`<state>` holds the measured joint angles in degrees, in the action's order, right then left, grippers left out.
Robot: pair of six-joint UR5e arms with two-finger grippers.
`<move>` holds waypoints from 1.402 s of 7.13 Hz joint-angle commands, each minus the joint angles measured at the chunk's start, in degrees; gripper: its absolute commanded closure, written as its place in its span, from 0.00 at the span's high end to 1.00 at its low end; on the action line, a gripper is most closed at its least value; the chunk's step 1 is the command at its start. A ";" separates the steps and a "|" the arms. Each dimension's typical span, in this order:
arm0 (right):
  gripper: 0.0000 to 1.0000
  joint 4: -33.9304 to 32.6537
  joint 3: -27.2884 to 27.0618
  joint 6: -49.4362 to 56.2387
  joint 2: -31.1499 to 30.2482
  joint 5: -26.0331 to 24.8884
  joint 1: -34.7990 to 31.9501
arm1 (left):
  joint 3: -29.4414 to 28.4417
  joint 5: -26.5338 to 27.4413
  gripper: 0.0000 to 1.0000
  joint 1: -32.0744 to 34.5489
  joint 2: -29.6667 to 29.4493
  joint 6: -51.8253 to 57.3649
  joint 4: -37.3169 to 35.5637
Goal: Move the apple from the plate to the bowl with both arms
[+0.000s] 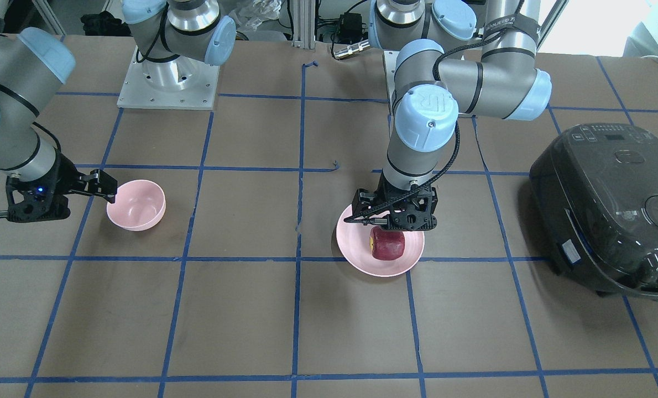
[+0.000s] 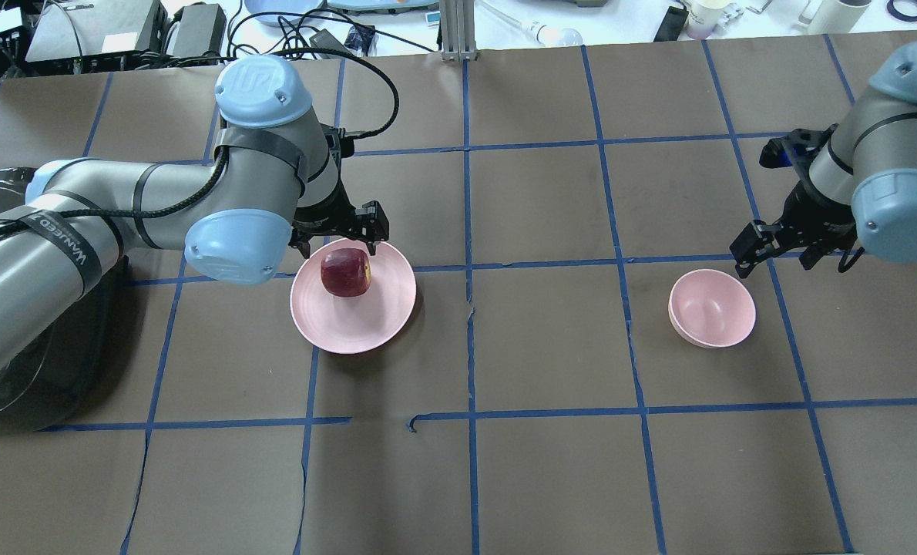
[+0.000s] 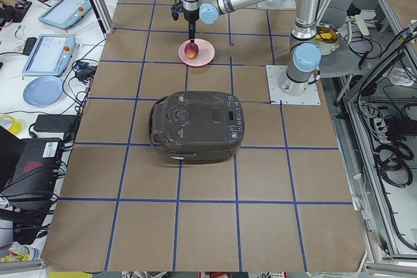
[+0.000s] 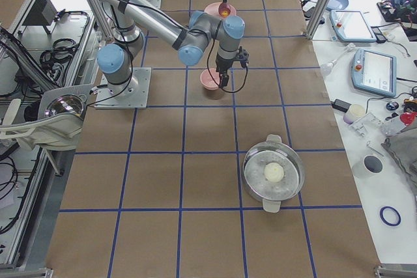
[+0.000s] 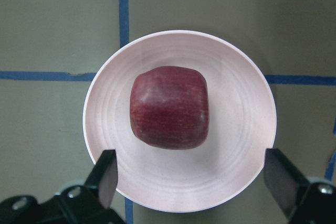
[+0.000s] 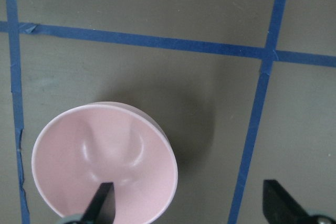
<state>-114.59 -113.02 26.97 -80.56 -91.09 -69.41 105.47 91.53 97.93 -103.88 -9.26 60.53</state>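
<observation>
The worktop is brown, crossed by a blue tape grid. Directly on it sit the plate, left of centre, and the bowl to the right, the two well apart. A dark cooker stands at the left end; a silver pot stands at the right end.

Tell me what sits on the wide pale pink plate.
A small dark red apple rests on the wide pale pink plate. The patch beneath the apple is hidden; nothing else lies there.

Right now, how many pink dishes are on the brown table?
2: the plate, holding the apple, on the robot's left side; the empty bowl on its right side. None seems hidden.
</observation>
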 commanded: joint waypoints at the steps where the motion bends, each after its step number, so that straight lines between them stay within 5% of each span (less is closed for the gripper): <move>1: 1.00 -4.04 -1.23 0.19 4.52 3.53 0.06 | 1.57 -0.12 1.00 -0.02 -0.89 0.21 -2.77; 3: 0.95 -4.59 -4.29 0.45 5.42 3.38 0.06 | 3.77 0.06 1.00 -0.02 -0.89 0.56 -7.43; 4: 0.80 -6.68 -5.70 0.36 5.42 3.20 0.06 | 3.78 -0.03 1.00 -0.45 -0.72 2.04 -8.14; 6: 0.11 -6.62 -5.72 0.62 5.33 2.68 0.06 | 3.86 0.06 1.00 -0.63 -0.98 2.58 -8.24; 7: 0.00 -6.53 -5.28 0.37 5.24 2.50 0.06 | 3.69 0.06 1.00 -0.63 -2.37 2.58 -9.19; 10: 0.00 -5.83 -3.80 0.10 4.63 3.20 0.06 | 3.86 0.23 1.00 -0.63 -4.93 2.58 -12.45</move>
<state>-120.99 -117.85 27.11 -75.74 -88.28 -69.35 109.25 91.62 97.30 -108.13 -6.68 48.82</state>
